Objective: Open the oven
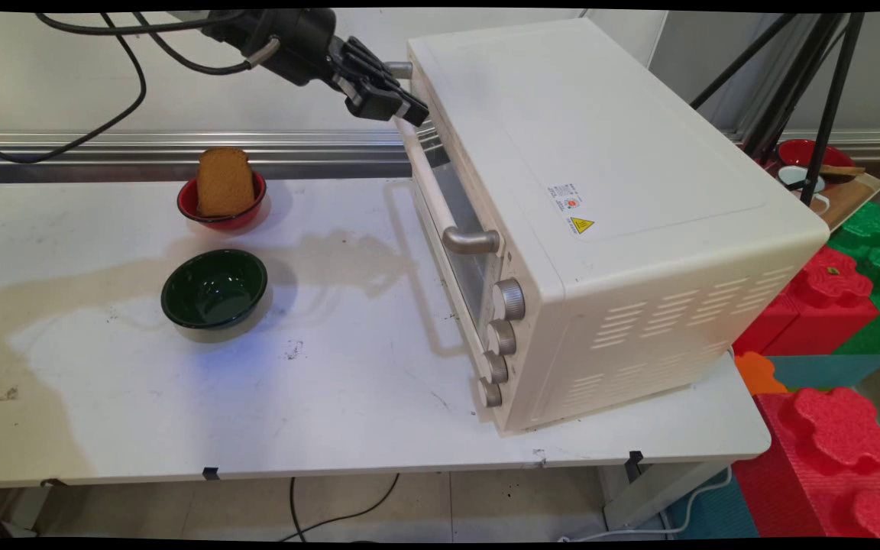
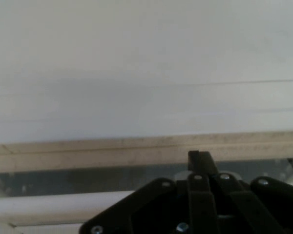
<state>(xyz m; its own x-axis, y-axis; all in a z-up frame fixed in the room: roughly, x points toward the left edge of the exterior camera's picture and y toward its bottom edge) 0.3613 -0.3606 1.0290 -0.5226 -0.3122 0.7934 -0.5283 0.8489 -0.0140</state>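
White table [image 1: 333,412] fills most of the main view, with a grey rail and a pale wall behind it. A big cream oven [image 1: 600,229] sits on the right side, turned at an angle. Its near corner comes close to the table's front edge. Its door is shut, with a long handle [image 1: 440,200] across the front and four knobs [image 1: 503,340] in a row below.

The gripper [image 1: 402,103] is up high at the oven's top left corner, right at the far end of the handle. Its fingers look pressed close together against the door's top edge, and I cannot see anything held between them.

On the left, a red bowl [image 1: 220,208] holds a slice of toast [image 1: 223,182] standing up. A green bowl [image 1: 214,288] sits just in front of it, apart. Lots of bare table lies between the bowls and the oven.
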